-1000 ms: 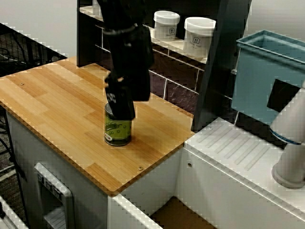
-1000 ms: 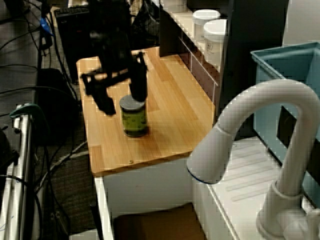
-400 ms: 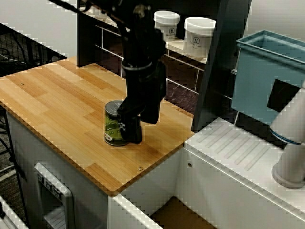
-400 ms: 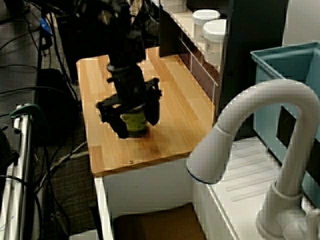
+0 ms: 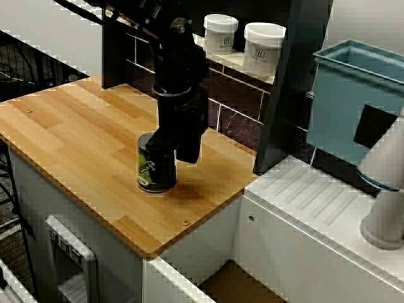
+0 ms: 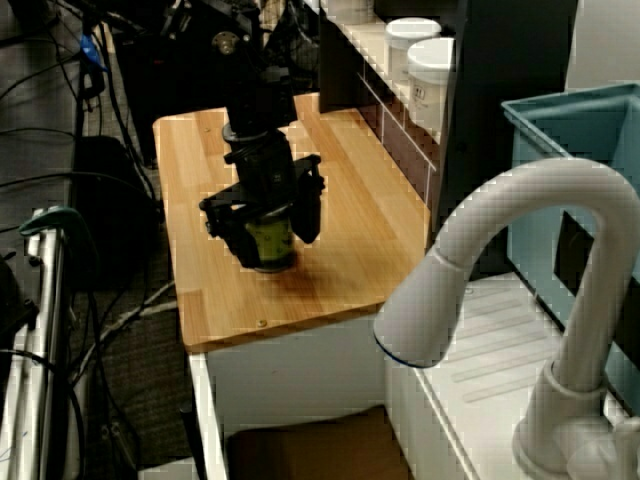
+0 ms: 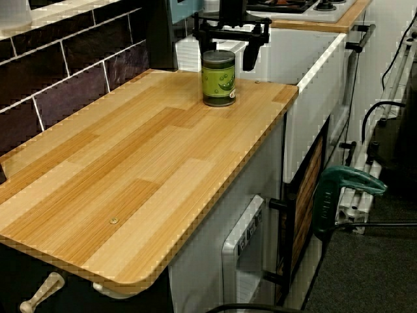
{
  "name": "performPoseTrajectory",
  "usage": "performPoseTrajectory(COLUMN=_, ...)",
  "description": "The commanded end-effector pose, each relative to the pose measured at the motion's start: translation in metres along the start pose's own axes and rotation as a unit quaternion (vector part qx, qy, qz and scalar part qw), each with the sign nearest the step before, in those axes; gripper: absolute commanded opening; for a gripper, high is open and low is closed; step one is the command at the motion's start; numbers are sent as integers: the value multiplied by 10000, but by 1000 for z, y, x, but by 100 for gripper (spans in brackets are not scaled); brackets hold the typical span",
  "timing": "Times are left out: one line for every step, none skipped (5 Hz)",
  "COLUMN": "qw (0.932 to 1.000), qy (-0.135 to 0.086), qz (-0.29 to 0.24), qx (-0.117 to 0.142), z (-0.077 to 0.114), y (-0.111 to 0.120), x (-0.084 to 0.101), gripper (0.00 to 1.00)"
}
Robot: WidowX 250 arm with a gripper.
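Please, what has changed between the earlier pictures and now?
The end effector came down from above the green can and is now beside it, on the sink side, jaws open, without gripping. The can stayed upright at the same spot on the wooden counter; the white jars on the shelf did not move.

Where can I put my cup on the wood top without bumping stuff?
The counter is bare from the can to the end farthest from the faucet, between tiled wall and front edge. Crowded by the can: the open gripper is beside it, on the sink side.
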State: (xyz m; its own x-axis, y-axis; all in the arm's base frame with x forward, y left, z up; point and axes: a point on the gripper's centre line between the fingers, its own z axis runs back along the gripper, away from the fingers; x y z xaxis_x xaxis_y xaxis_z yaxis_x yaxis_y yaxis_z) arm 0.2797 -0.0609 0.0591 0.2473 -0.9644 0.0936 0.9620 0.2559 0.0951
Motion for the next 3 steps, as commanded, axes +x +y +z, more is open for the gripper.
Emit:
performPoseTrajectory(qw=9999, qy=-105, qz=-22, qx=-86, z=17, y=14, x=-32, gripper=100)
performPoseTrajectory(qw=9999, qy=-127, qz=-14, qx=-113, z=21, y=17, x=-53, gripper=100)
performPoseTrajectory(qw=9997, qy=-172, qz=18, qx=-170, z=23, y=20, x=-73, gripper=100)
